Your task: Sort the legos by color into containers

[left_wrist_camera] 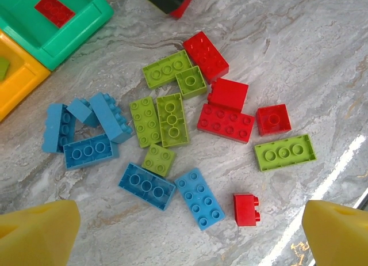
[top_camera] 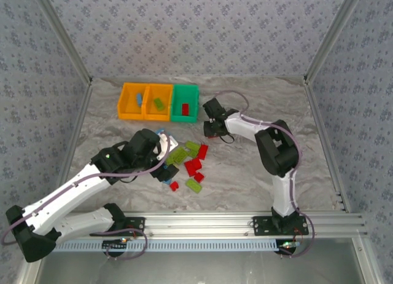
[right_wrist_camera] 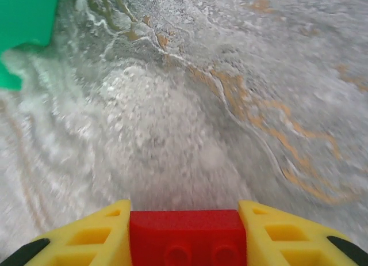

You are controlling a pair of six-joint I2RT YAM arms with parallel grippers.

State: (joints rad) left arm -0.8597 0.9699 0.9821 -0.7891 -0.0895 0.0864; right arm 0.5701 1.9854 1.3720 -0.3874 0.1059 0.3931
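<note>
Your left end effector stands wide open. Its yellow fingertips sit at the two lower corners of the left wrist view, above the loose legos on the marbled grey desk. The studded bricks lie in rough colour groups: blue at centre left and lower centre, lime green in the middle, red toward centre right. One lime brick and one small red brick lie apart at the lower right.

Your right end effector is clamped on a red brick at the bottom edge of the blurred right wrist view. The brick's studs face the camera.

In the top view the containers stand in a row at upper centre, two orange and one green. The left orange bin holds a blue brick, the middle orange bin a lime one, and the green bin a red one. The right end effector is just right of the green bin.
</note>
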